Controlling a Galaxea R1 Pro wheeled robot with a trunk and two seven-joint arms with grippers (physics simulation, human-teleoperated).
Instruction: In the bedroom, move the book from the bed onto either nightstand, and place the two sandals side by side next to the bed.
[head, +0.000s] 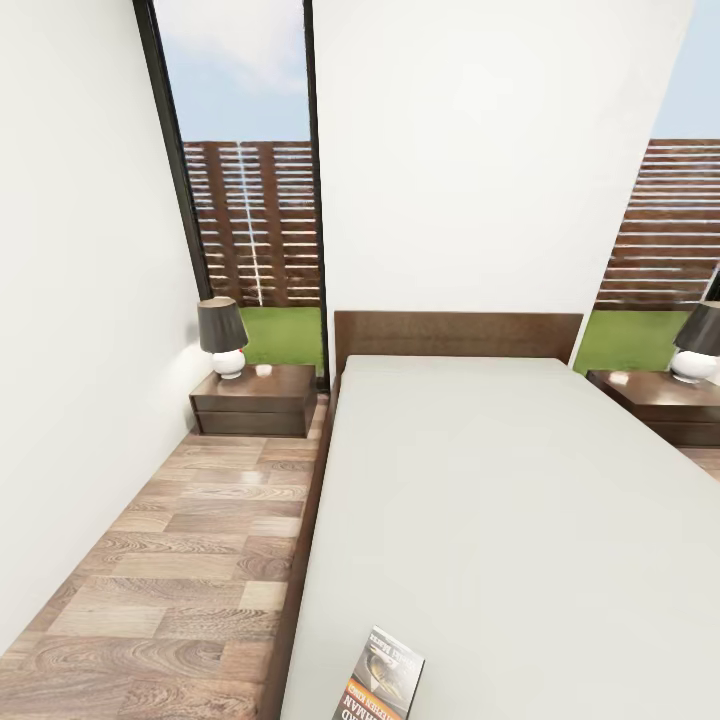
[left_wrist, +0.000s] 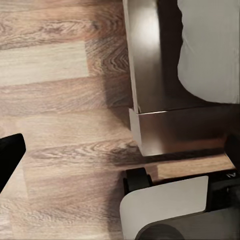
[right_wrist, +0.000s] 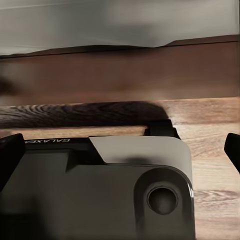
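The book (head: 380, 680), seen flat on the bed (head: 500, 500) at the head view's bottom edge, is judged light, thin and bendable, best pinched at an overhanging edge, while the right pincer can be seen to be open from its wrist view.

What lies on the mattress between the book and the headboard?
Nothing: in the head view, the pale mattress is bare from the book up to the headboard.
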